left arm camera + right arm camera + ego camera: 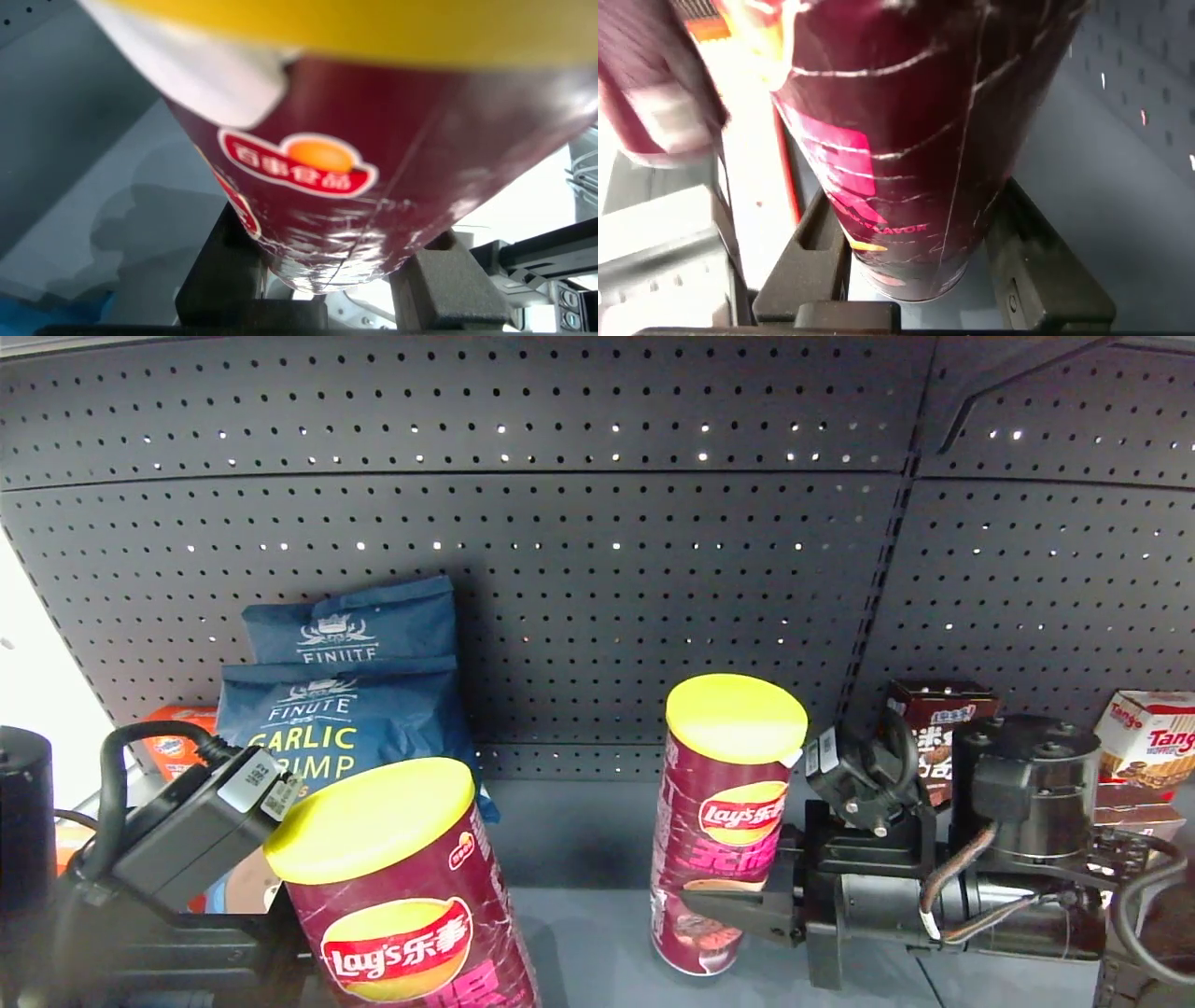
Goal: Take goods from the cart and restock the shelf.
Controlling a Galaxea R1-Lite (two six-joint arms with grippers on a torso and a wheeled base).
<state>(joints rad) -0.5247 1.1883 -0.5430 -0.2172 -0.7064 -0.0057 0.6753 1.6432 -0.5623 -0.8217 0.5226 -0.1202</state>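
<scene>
Two maroon chip cans with yellow lids are in play. The left can (401, 887) leans low at the front left of the shelf, and my left gripper (327, 294) is shut on its body (374, 177), a finger (220, 280) on each side. The right can (726, 821) stands nearly upright on the shelf floor (579, 896) near the middle. My right gripper (738, 905) is shut on its lower part; in the right wrist view the can (906, 140) sits between the fingers (808, 271).
Two blue garlic shrimp bags (350, 709) lean on the pegboard back wall at the left, with an orange box (173, 737) beside them. A brown chocolate box (938, 719) and a white wafer box (1153, 733) stand at the right. Bare shelf lies between the cans.
</scene>
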